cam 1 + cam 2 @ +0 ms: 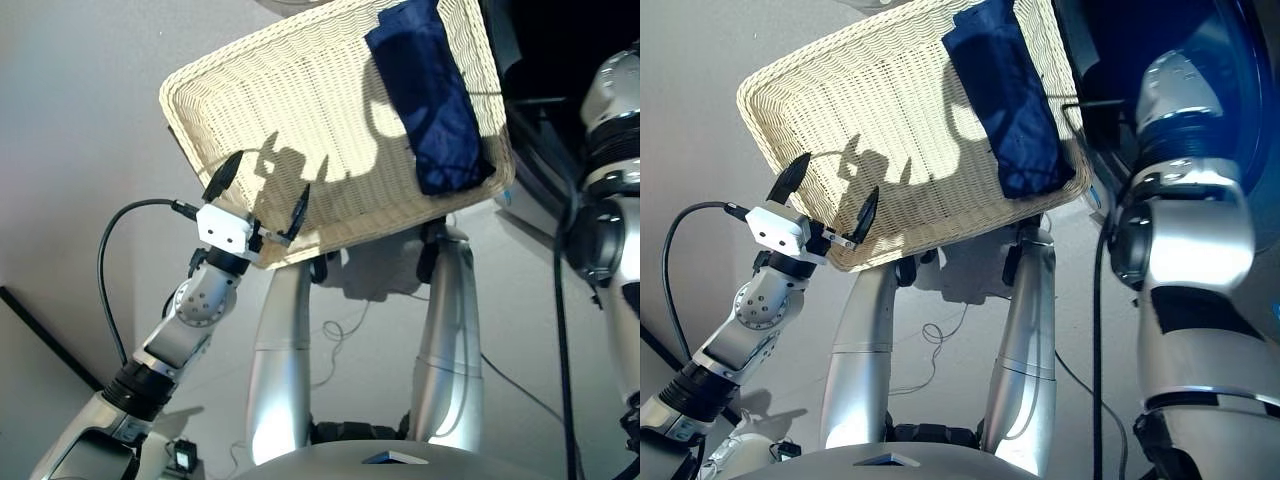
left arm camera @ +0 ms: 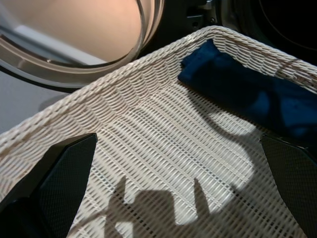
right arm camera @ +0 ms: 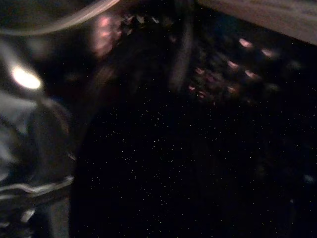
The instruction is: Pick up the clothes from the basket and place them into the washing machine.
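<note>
The cream wicker basket [image 1: 300, 110] fills the upper middle of the eye views. One navy blue garment [image 1: 435, 100] lies along its right side, close to the rim; I see no other clothes. My left gripper [image 1: 270, 172] hovers open over the basket's near left corner, with nothing between its black fingers [image 2: 64, 173]. The navy garment [image 2: 247, 89] lies ahead of it, across bare weave. The washing machine [image 1: 540, 60] is the dark mass at the right. My right arm [image 1: 1185, 200] reaches up into it, its gripper out of sight. The right wrist view is dark and blurred.
The machine's round glass door [image 2: 74, 34] stands open beyond the basket's far rim. A black cable [image 1: 105, 270] loops from my left wrist. Thin cords [image 1: 335, 340] lie on the grey floor under the basket, and a dark strip [image 1: 40, 335] crosses the floor at the left.
</note>
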